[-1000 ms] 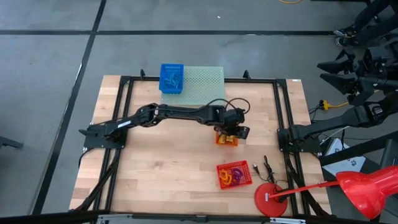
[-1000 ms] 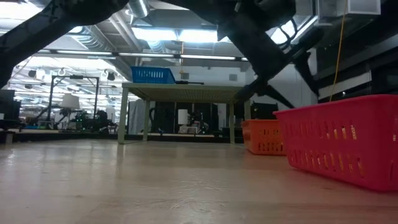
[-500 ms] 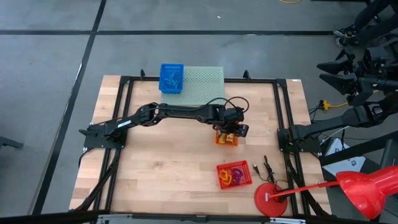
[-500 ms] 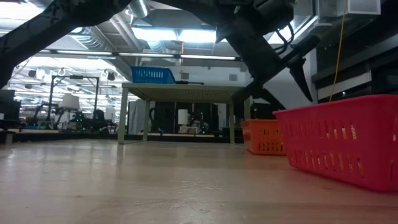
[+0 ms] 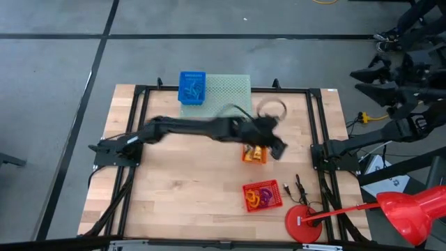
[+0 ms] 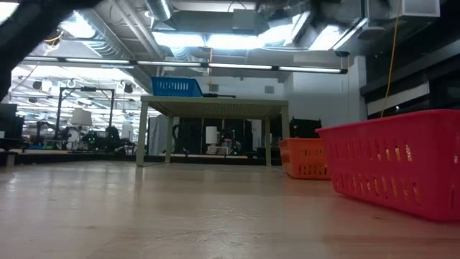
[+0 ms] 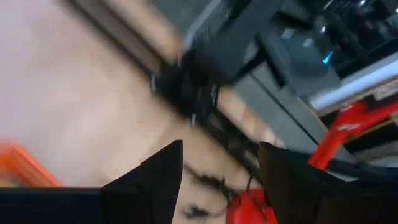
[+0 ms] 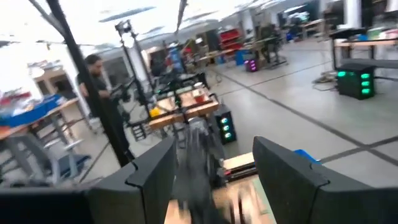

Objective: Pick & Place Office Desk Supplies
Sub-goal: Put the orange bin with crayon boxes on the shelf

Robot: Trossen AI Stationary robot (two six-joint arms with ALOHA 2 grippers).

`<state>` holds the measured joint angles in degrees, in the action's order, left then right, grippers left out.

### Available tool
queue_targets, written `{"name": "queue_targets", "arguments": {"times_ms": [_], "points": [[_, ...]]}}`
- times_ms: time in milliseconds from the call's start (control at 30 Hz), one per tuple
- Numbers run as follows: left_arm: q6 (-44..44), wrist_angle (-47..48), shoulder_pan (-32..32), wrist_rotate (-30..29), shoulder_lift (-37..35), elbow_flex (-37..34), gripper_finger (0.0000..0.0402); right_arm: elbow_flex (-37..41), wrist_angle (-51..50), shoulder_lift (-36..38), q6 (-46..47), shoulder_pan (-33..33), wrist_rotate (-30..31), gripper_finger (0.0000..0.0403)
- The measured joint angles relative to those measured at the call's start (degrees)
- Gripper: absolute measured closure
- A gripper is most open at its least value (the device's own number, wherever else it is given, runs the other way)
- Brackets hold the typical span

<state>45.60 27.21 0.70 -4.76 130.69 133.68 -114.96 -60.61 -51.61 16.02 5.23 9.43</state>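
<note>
Two baskets, orange (image 5: 255, 155) and red (image 5: 263, 196), hold our supplies near the desk's right edge, so our left gripper (image 5: 277, 148) hovers there empty, jaws spread, beside the orange one.

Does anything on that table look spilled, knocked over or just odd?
Nothing stands out. The blue basket, orange basket and red basket all sit upright with contents inside, and nothing looks spilled on the table.

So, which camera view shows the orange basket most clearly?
The low view: the orange basket stands partly hidden behind the red basket. In the high view the left gripper partly covers it. The left wrist view catches only an edge; the right wrist view shows none.
</note>
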Motion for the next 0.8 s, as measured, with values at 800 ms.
{"name": "queue_targets", "arguments": {"times_ms": [800], "points": [[-18.47, 46.35, 20.07, -46.53, -53.63, -3.97, 0.0196, 34.53, 2.27, -23.72, 21.31, 1.31, 9.47, 0.0186]]}}
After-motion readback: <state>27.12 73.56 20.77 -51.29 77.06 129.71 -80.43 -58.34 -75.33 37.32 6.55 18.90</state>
